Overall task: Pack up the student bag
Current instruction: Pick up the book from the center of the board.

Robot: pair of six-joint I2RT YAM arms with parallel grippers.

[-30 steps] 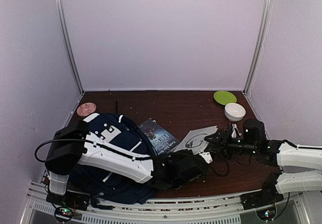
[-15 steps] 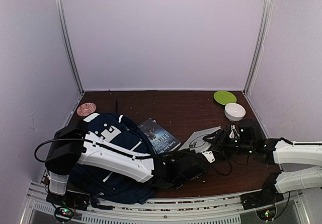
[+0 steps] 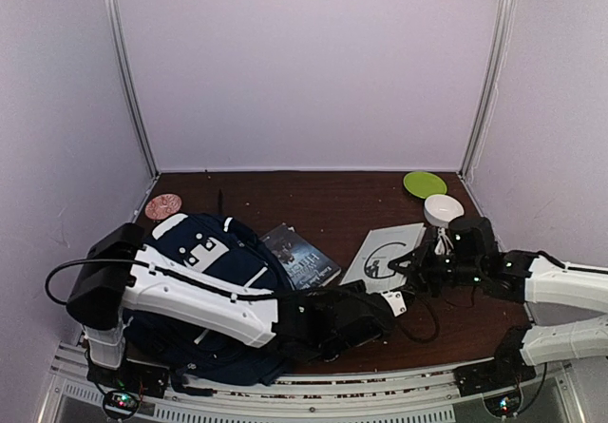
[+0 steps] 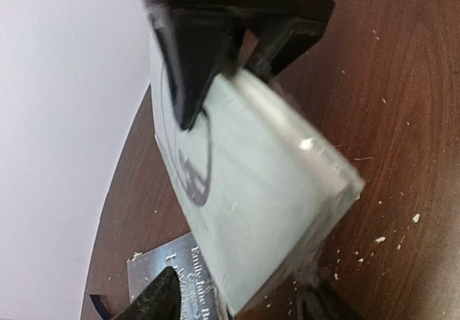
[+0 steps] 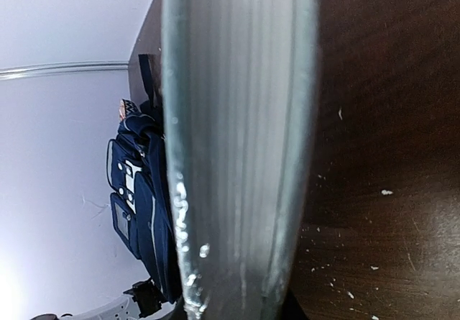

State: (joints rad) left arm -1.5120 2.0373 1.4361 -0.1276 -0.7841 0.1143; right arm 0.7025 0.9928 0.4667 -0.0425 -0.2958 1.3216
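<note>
The student bag (image 3: 204,271), navy with white patches, lies at the near left under my left arm; it also shows far off in the right wrist view (image 5: 136,190). A pale grey book (image 3: 385,257) with a black drawing on its cover is tilted up off the table. My right gripper (image 3: 418,269) is shut on its right edge, black fingers (image 4: 194,61) clamping it. The book's page edge (image 5: 237,154) fills the right wrist view. My left gripper (image 4: 237,309) stands open, its fingertips (image 4: 154,298) either side of the book's near corner.
A dark book (image 3: 299,257) lies flat between the bag and the pale book, its cover (image 4: 172,277) showing in the left wrist view. A green plate (image 3: 424,183) and a white bowl (image 3: 443,209) sit at the back right. A pinkish disc (image 3: 161,204) lies back left.
My left gripper has opened and let go of the pale book. My right gripper has shut on its right edge, and the book now sits a little further back and right.
</note>
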